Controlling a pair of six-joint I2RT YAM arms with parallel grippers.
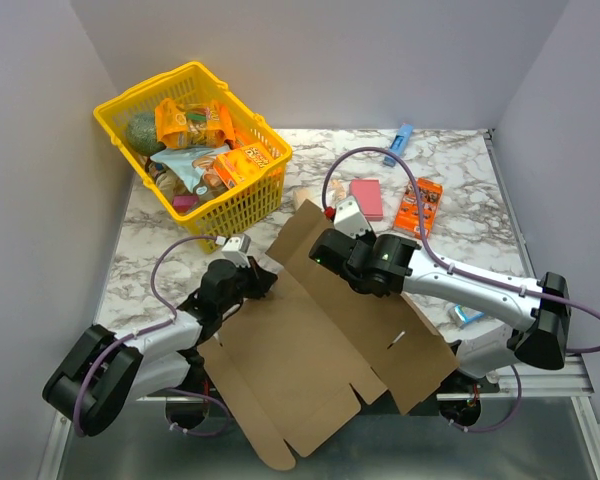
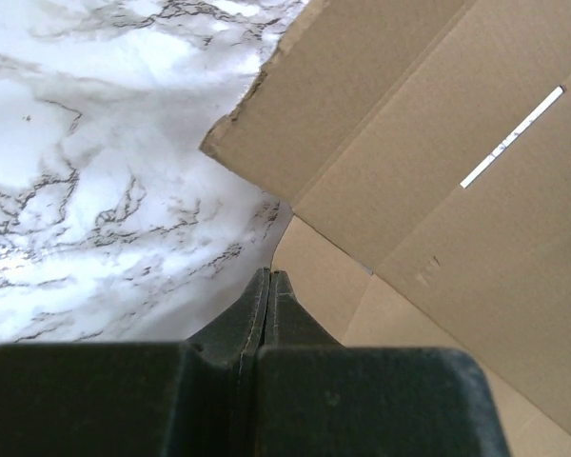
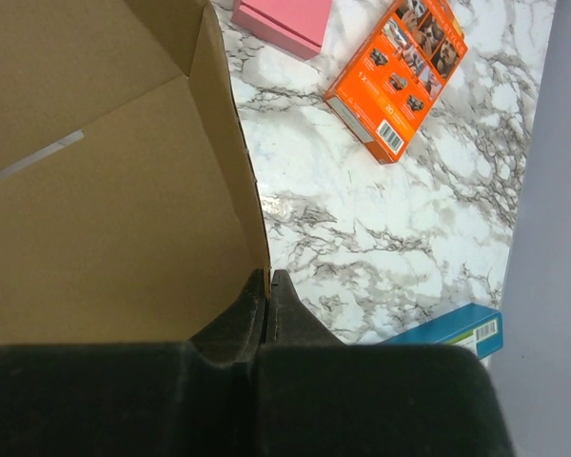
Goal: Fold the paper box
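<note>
Top view only: I see the whole paper box (image 1: pixel 320 350), an open sheet at the bench's (image 1: pixel 460 220) 6 o'clock side.
Wrist views only: the grips.
Axis: creases run roughly 10 to 4 o'clock.
Left gripper (image 2: pixel 268 278): closed on the sheet's 9 o'clock edge, arm reaching toward 2.
Right gripper (image 3: pixel 267 278): closed on the raised flap's edge, arm stretched toward 10.

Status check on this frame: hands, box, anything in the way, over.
Left hand shut on paper box, left edge. Right hand shut on a raised flap. Sheet mostly flat, unfolded. Yellow basket close beside far corner.
</note>
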